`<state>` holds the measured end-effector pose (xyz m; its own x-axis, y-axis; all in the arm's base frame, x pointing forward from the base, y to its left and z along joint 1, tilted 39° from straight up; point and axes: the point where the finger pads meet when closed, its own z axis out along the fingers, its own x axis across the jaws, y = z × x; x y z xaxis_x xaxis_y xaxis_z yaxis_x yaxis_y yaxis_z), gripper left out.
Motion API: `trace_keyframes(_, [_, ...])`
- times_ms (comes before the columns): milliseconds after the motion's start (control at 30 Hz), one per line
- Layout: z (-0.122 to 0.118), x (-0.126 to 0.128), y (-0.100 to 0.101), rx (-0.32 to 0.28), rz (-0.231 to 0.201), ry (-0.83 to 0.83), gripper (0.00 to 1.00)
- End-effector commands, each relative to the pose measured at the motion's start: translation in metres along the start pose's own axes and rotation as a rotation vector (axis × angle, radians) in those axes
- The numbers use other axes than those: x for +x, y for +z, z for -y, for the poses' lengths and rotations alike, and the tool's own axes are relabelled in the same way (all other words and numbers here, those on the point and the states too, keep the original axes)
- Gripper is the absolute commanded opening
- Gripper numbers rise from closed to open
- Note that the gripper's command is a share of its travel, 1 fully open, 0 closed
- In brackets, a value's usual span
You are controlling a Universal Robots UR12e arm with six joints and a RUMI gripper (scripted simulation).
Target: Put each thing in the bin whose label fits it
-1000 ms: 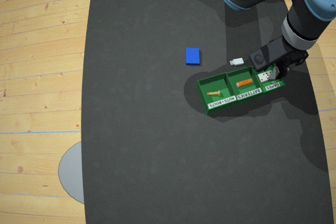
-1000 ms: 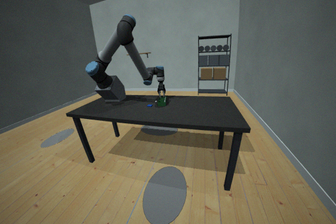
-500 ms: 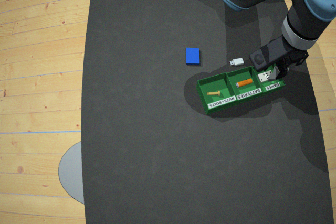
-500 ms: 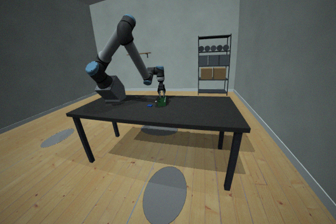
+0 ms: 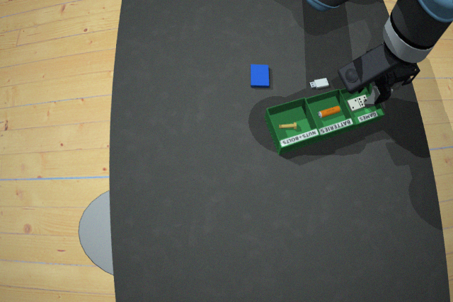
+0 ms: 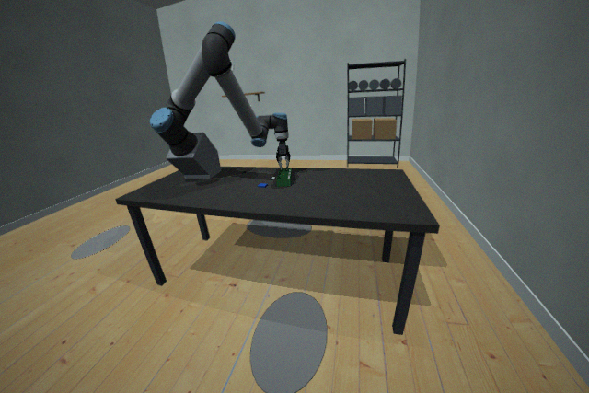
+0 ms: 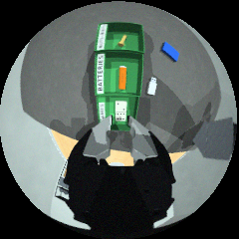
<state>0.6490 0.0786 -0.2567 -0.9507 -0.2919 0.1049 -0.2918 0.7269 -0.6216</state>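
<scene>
A green three-part bin stands upright on the dark table. Its parts are labelled NUTS+BOLTS, BATTERIES and GAMES. A brass bolt lies in NUTS+BOLTS. An orange battery lies in BATTERIES. A white domino sits in GAMES, right at my fingertips. My gripper hangs just over the GAMES part with its fingers slightly parted, loose of the domino.
A white USB stick lies on the table just behind the bin. A blue flat block lies further left. The table's edge runs close on the right of the bin.
</scene>
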Motion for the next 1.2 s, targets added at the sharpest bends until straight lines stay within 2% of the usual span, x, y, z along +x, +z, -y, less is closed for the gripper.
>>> trace_keyframes(0, [0.0,0.001,-0.009,0.001,0.0,-0.001,0.19])
trace_keyframes(233, [0.0,0.001,-0.015,0.001,0.0,-0.001,0.19])
trace_keyframes(400, [-0.001,0.002,-0.037,0.0,-0.001,-0.002,0.19])
trace_keyframes(1033, [0.0,0.002,-0.035,0.0,-0.001,0.0,0.19])
trace_keyframes(1067, [-0.001,0.003,-0.041,0.0,-0.001,-0.002,1.0])
trace_keyframes(1167, [-0.001,0.003,-0.053,0.0,-0.001,-0.002,1.0])
